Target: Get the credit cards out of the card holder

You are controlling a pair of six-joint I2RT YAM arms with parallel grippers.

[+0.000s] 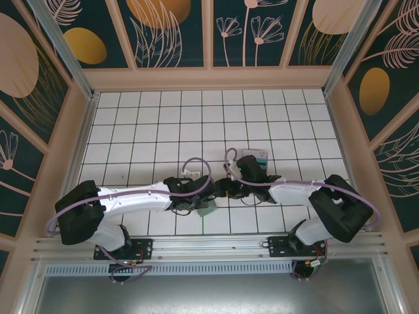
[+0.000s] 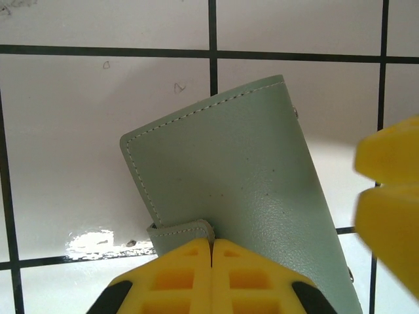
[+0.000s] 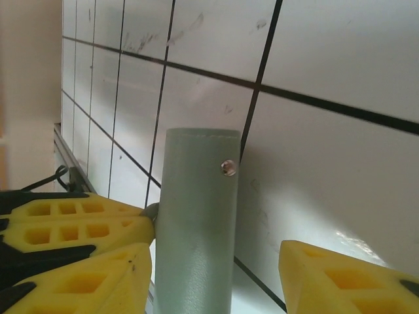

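Observation:
The sage-green card holder point(image 2: 242, 176) stands tilted off the white tiles, folded shut. My left gripper point(image 2: 211, 243) is shut on the small strap at its near edge. The right gripper point(image 3: 216, 261) straddles the holder point(image 3: 196, 222) from the other side. Its left finger point(image 3: 98, 275) lies against the holder, while its right finger point(image 3: 340, 275) stands apart with a clear gap, so the jaws are open. From above, both grippers point(image 1: 200, 198) point(image 1: 224, 190) meet at the holder point(image 1: 208, 209) near the table's front middle. A few teal and pale credit cards point(image 1: 256, 157) lie flat behind the right wrist.
The white tiled floor point(image 1: 163, 124) stretches back to the wooden walls. A metal rail point(image 1: 209, 243) runs along the near edge, close under the holder. The right arm's cable loops over its wrist point(image 1: 230, 157).

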